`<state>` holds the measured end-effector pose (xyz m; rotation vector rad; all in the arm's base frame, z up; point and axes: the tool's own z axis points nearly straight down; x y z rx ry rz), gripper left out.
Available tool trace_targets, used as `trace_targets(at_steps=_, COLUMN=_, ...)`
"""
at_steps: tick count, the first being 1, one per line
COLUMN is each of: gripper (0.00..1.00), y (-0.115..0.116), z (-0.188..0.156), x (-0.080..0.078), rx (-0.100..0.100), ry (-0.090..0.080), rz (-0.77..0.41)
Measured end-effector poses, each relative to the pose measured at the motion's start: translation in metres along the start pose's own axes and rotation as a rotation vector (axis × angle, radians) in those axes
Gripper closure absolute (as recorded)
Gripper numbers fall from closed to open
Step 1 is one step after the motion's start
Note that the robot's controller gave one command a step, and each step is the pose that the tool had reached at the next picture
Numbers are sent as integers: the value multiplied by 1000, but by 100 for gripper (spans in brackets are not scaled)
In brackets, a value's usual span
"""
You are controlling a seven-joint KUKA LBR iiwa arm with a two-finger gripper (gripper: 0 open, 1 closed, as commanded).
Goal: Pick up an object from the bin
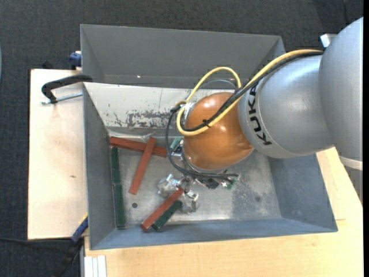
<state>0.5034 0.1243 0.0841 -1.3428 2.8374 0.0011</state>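
Note:
My gripper (179, 191) hangs under the orange cover, low over the bin's front middle. Its two metal fingertips (168, 183) stand apart, one on each side of the upper end of a short red stick (155, 217). That stick lies slanted on the bin floor, running down to the left. A dark green stick (169, 213) lies right beside it, parallel and touching. The gripper looks open and nothing is lifted.
Two more red sticks (142, 167) (134, 144) cross at the left middle of the bin. Two green sticks lie end to end along the left wall. Another small green piece (229, 181) peeks out under the cover on the right.

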Motion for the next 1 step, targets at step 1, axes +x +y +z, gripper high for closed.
trace_targets(at_steps=1, gripper=100, y=16, z=-122, x=-20, rx=1, ry=-3, rz=40)
